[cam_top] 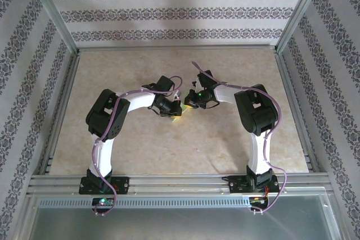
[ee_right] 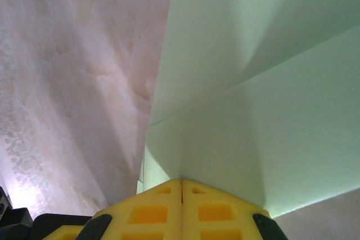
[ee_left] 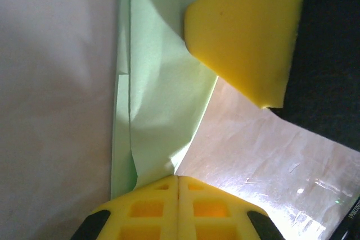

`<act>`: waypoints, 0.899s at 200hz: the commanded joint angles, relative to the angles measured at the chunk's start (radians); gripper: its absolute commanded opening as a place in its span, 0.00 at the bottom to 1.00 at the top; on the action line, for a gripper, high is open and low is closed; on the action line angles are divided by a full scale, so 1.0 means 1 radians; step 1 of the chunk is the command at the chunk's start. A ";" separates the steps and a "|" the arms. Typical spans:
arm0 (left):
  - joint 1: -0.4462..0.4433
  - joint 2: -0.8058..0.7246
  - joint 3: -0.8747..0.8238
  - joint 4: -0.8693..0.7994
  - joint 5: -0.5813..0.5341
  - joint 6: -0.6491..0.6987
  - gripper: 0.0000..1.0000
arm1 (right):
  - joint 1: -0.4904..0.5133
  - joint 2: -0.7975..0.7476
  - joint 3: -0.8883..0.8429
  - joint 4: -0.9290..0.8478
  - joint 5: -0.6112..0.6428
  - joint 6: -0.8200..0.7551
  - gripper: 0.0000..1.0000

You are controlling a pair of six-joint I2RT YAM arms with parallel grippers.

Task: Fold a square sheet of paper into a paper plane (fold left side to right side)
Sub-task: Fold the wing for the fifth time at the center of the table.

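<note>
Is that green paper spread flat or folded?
Folded: the paper shows stacked layers along one edge and a crease line across it. How many folds, cannot tell.

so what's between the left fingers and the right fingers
In the left wrist view, the slanted edge of the creased light green sheet of paper runs between the yellow left fingers and yellow right fingers, with bare pale tabletop alongside.
</note>
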 commanded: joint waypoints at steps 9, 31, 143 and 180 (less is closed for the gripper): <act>0.026 0.015 -0.050 -0.011 -0.032 0.001 0.01 | 0.005 0.101 -0.044 -0.158 0.138 -0.032 0.00; 0.029 0.008 -0.070 -0.021 -0.015 0.030 0.01 | -0.001 0.099 -0.049 -0.158 0.141 -0.033 0.00; 0.041 -0.020 -0.149 -0.078 -0.021 0.154 0.01 | -0.013 0.065 -0.057 -0.120 0.110 -0.028 0.00; 0.041 -0.005 -0.146 -0.047 -0.006 0.132 0.01 | -0.029 -0.018 -0.117 -0.014 0.038 0.014 0.00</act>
